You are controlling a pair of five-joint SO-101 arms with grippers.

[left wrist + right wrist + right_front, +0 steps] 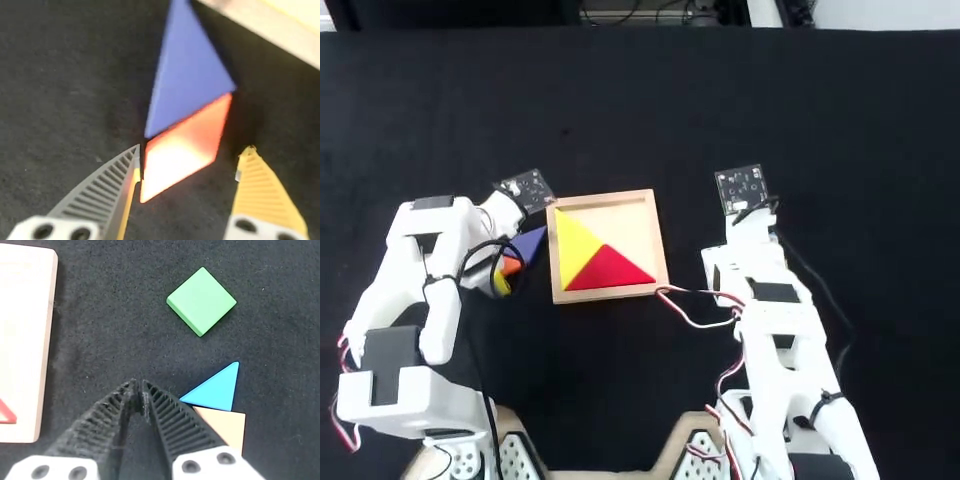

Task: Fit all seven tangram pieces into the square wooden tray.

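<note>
Left gripper point(193, 148) wide open, down low over the black bench point(60, 75). Between its two fingers, a flat orange four-corner piece with slanted sides point(182, 150). Grey ridged finger point(117, 172) right at one edge of that orange piece. Touching or not, cannot tell. Yellow ridged finger point(260, 175) just beside the other edge, with a thin dark gap in between. Just past the orange piece, a flat blue-purple triangle piece point(187, 75), touching it edge to edge. A little further on, the pale rim of the square wooden tray point(270, 30).

Inside the tray, seen from the high view, two pieces: a big yellow triangle piece point(575, 238) on the side by the white left arm point(420, 270), and a big red triangle piece point(612, 270) on the side nearest both arms. Short slanted edges pressed together. Bare wood in the other half of the tray.

Right gripper point(139, 390) shut tight, black ridged fingers point(175, 425) pressed together with nothing between them, over the black bench beside the tray, out at the front of the white right arm point(770, 310). Just beside one black finger, a flat light-blue triangle piece point(215, 390). Touching that triangle, a flat peach-coloured piece point(227, 427), partly hidden behind the finger, so no telling its full shape. Further out, a flat green square piece point(201, 301), lying apart from the other two. On the other side of the black fingers, the tray's rim and a tiny red corner inside it.
</note>
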